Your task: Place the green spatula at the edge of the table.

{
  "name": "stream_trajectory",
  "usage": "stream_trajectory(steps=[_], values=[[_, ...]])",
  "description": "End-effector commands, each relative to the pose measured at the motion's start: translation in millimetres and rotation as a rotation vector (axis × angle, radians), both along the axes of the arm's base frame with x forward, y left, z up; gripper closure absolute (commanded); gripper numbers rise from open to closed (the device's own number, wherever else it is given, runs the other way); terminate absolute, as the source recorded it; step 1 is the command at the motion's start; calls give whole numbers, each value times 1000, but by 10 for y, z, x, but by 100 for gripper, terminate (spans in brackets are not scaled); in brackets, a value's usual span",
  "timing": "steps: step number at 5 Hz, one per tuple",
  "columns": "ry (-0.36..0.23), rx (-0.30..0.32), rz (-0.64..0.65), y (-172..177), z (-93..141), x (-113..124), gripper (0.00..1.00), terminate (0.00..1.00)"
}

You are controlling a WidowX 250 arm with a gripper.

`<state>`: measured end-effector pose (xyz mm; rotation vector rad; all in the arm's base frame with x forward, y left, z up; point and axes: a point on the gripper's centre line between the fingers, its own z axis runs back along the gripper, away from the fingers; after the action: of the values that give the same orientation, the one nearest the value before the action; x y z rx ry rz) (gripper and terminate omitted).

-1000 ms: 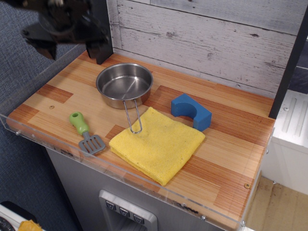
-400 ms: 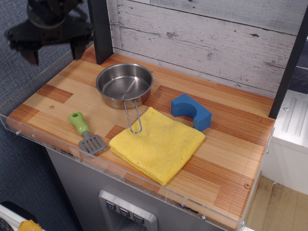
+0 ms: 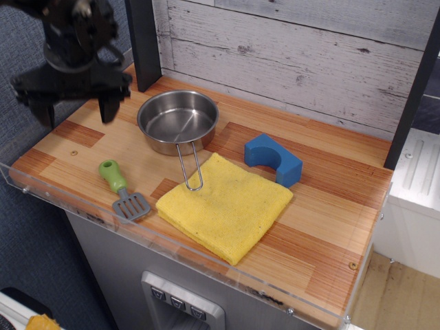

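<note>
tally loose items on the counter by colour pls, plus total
Green: 1, the green spatula
Silver: 1, the steel pan
Yellow: 1, the yellow cloth
Blue: 1, the blue block
Total: 4

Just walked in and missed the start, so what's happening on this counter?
A robot arm's claw hangs open and empty above the left end of the wooden table, holding nothing. The green spatula lies untouched near the front left rim, blade toward the front. Beside it a steel pan rests its wire handle on a yellow cloth, with a blue block behind the cloth. Nothing has been grasped yet.
</note>
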<state>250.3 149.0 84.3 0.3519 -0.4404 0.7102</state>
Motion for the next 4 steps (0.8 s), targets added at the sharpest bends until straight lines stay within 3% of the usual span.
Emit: stream_trajectory(steps=[1,4], values=[[49,-26,-31,-119,-186,-110,0,0],[128,-88,-36,-211,-522,-90,0,0]])
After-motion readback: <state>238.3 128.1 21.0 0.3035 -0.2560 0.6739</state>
